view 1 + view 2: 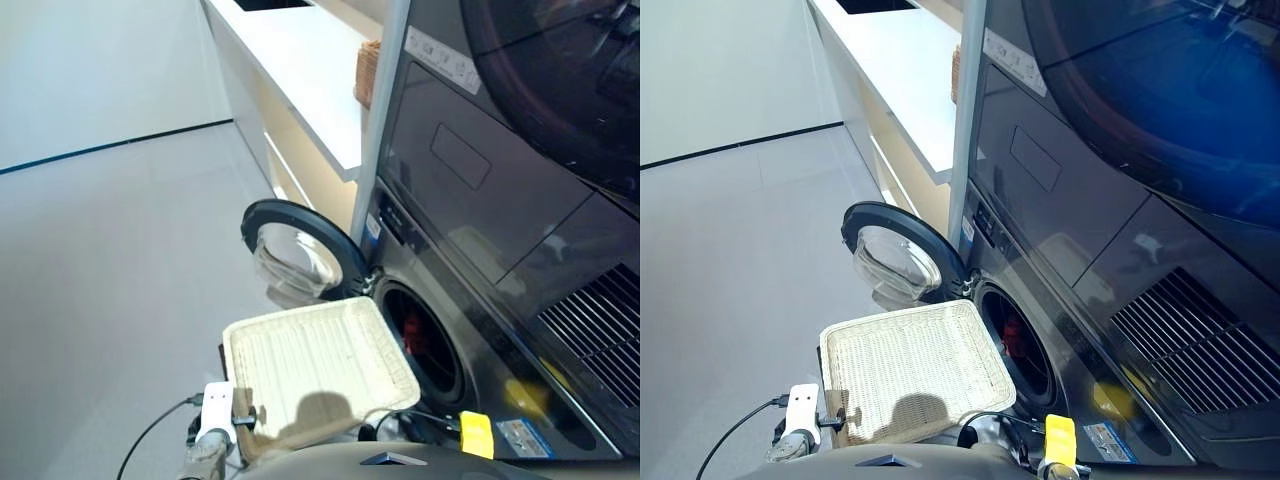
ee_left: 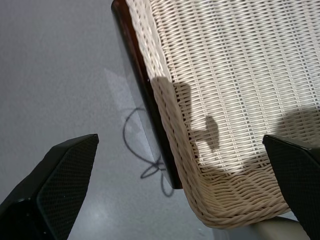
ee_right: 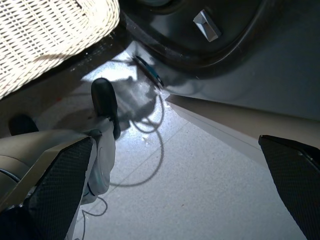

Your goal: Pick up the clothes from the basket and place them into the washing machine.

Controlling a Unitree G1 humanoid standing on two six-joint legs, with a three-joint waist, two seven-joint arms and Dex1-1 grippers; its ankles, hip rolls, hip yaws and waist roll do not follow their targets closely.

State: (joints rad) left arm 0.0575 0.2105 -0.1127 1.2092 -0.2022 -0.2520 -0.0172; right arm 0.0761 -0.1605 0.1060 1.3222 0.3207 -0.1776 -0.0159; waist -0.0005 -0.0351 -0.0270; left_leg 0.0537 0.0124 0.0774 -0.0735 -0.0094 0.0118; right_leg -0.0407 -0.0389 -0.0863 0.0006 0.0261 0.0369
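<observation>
woven cream basket (image 1: pixel 910 370), ribbed | both jaws released | red cloth (image 1: pixel 1012 332) in glossy round drum (image 1: pixel 1025 352)

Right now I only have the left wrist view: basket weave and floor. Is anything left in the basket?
Observer: No. In the head view the basket holds no clothes.
Operator: Any in the machine?
Observer: A red garment shows inside the drum. I can't see the other two.
Operator: And the door?
Observer: The door stands wide open, just beyond the basket's far edge.
</observation>
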